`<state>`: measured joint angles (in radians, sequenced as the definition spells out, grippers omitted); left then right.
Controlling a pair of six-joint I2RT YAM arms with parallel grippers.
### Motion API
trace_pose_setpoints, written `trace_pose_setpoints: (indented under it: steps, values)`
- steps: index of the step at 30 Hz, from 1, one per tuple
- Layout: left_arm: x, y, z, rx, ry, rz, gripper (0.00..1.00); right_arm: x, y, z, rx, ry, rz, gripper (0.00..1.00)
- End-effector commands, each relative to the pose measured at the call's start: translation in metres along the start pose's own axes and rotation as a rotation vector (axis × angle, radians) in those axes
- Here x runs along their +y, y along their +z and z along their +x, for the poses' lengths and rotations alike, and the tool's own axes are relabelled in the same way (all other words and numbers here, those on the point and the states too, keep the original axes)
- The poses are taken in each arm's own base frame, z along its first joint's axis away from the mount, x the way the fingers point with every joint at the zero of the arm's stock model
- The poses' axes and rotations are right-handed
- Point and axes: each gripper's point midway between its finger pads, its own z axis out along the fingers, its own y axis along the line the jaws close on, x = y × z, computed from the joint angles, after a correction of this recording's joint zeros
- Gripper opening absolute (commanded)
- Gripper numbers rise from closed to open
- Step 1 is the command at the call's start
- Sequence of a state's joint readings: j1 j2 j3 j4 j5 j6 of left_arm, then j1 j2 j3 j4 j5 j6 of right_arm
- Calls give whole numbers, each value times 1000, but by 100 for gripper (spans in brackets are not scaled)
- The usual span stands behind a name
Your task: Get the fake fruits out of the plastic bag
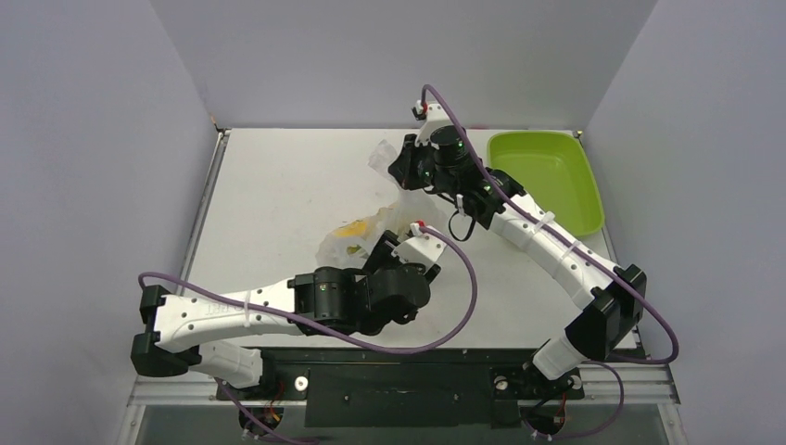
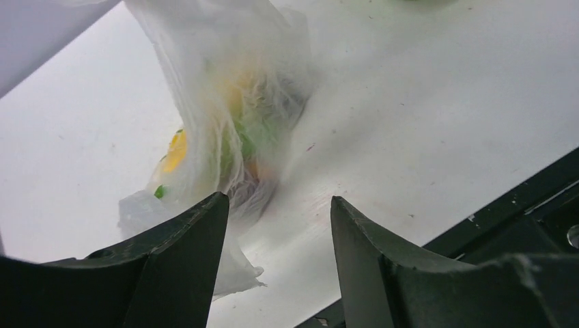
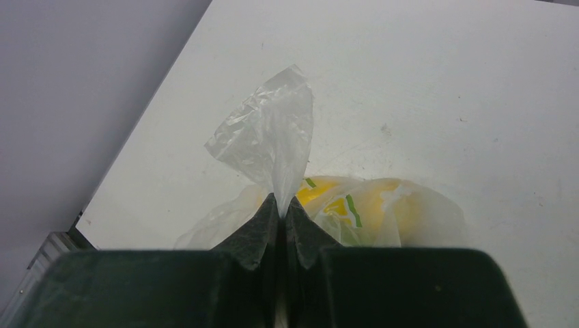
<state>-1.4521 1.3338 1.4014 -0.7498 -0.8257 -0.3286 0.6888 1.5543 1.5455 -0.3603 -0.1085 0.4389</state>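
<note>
Nearest, the left claw (image 2: 280,205) hangs high over the desk (image 2: 423,102), its 2 jaws apart and empty, likely poised for the bulge of the plastic bag (image 2: 225,75) just ahead. Inside that film the fake fruits (image 1: 352,231) show as yellow blurs, none out yet. Farther back, the right claw (image 3: 281,205) is clamped on a pinch of the bag, holding that end up, probably so the fruits sag nearward.
</note>
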Motion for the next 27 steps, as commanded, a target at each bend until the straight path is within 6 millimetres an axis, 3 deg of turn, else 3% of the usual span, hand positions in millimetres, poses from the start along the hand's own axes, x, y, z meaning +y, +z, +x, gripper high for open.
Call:
trace_pose_setpoints:
  steps: [1, 5, 9, 17, 27]
  values:
    - [39, -27, -36, -108, -42, -155, 55, 11, -23, -28, -98, -3, -31, 0]
    - [44, -36, -35, -110, -75, -117, 56, 10, -23, -24, -92, -3, -30, 0]
    - [44, -37, -15, -68, -89, -67, 57, 11, -23, -23, -94, -1, -32, 0]
    - [45, -19, 20, 87, -115, -1, 60, 10, -24, -24, -100, 4, -33, 0]
    - [44, -3, 36, 168, -81, -10, 62, 9, -20, -18, -89, 9, -33, 0]
